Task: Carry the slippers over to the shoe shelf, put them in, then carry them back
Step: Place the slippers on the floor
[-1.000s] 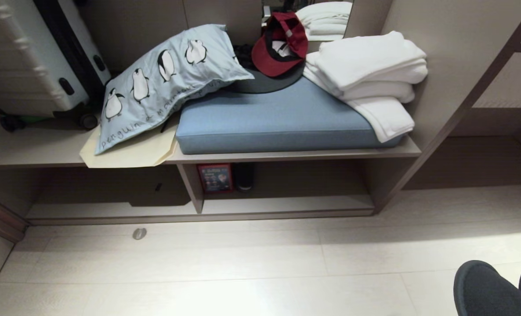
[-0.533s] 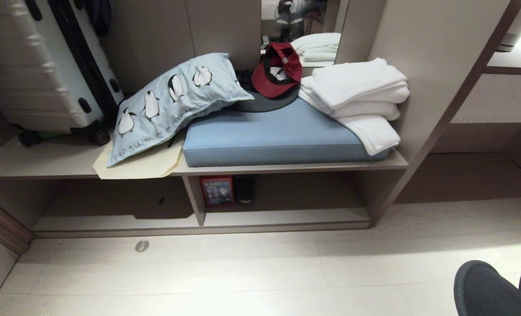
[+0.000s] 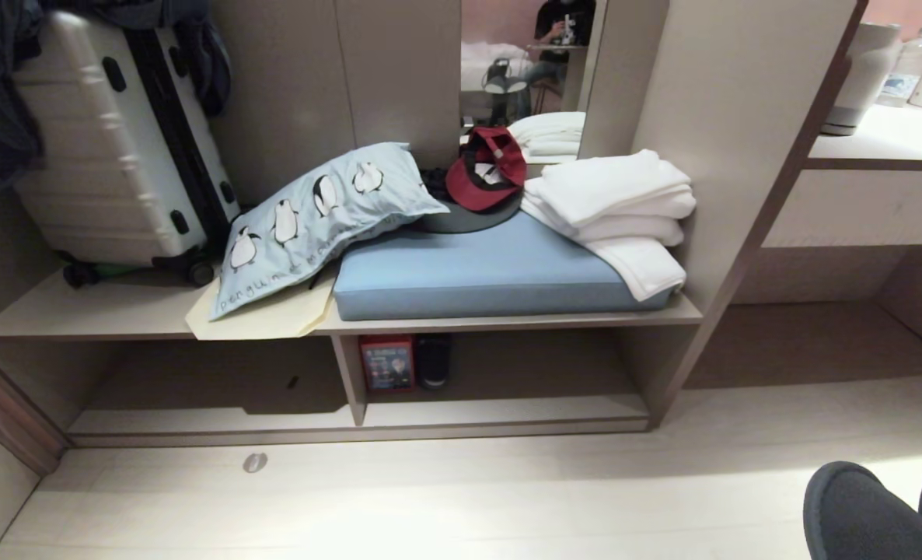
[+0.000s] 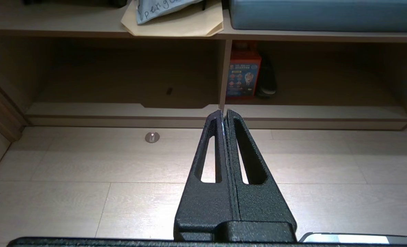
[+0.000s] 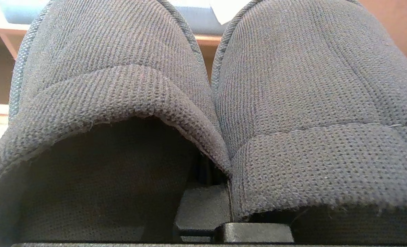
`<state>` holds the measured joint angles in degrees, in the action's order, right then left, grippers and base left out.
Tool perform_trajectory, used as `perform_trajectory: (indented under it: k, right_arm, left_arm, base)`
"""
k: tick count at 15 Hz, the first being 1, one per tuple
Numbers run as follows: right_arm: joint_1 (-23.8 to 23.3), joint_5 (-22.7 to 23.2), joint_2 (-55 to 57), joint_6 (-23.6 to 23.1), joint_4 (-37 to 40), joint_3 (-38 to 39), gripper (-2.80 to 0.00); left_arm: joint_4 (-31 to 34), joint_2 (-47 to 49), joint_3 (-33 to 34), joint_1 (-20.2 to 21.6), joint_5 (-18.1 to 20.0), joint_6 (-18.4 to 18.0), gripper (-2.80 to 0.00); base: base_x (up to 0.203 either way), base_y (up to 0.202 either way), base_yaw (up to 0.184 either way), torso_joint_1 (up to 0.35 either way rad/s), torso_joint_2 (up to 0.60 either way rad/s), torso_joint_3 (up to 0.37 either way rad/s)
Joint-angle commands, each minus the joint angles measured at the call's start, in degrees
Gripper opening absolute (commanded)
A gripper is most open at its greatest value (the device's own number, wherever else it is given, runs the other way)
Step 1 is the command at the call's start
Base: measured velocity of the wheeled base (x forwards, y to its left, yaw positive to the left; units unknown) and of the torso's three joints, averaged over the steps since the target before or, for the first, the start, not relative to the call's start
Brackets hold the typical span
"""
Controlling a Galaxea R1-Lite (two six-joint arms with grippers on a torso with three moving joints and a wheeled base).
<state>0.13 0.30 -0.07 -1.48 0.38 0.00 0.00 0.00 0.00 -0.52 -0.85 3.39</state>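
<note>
- The pair of dark grey knitted-fabric slippers (image 5: 203, 103) fills the right wrist view, side by side and touching, toes pointing away toward the shelving, long axes running from the camera outward.
- The right gripper (image 5: 208, 178), mostly hidden between them, is clamped tight on the two inner edges.
- In the head view their rounded toes (image 3: 881, 513) show at lower right, over the pale floor (image 3: 430, 505).
- The low grey-beige wooden shoe shelf (image 3: 500, 412) sits centre frame, well apart from them.
- The black left gripper (image 4: 224, 115) hangs empty, fingers pressed together.
</note>
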Motion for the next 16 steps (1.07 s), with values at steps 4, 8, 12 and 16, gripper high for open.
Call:
perform_trajectory:
  k: [4,8,12,16]
  right_arm:
    - [0.0,0.0,-0.1,0.0,0.0,0.1,-2.8]
    - [0.0,0.0,-0.1,0.0,0.0,0.1,-2.8]
    - [0.0,0.0,-0.1,0.0,0.0,0.1,-2.8]
    - [0.0,0.0,-0.1,0.0,0.0,0.1,-2.8]
  left_arm:
    - [0.0,0.1,0.0,0.0,0.0,0.0,-2.8]
    - [-0.1,0.1,0.0,0.0,0.0,0.0,-2.8]
    - [-0.1,0.1,0.0,0.0,0.0,0.0,-2.8]
    - [-0.1,0.1,0.0,0.0,0.0,0.0,-2.8]
  base:
    - [0.0,0.0,0.0,0.003,0.0,0.208]
    - [0.0,0.0,0.0,0.003,0.0,0.188]
    - [0.0,0.0,0.0,0.005,0.0,0.041]
    - [0.0,0.0,0.0,0.0,0.0,0.0]
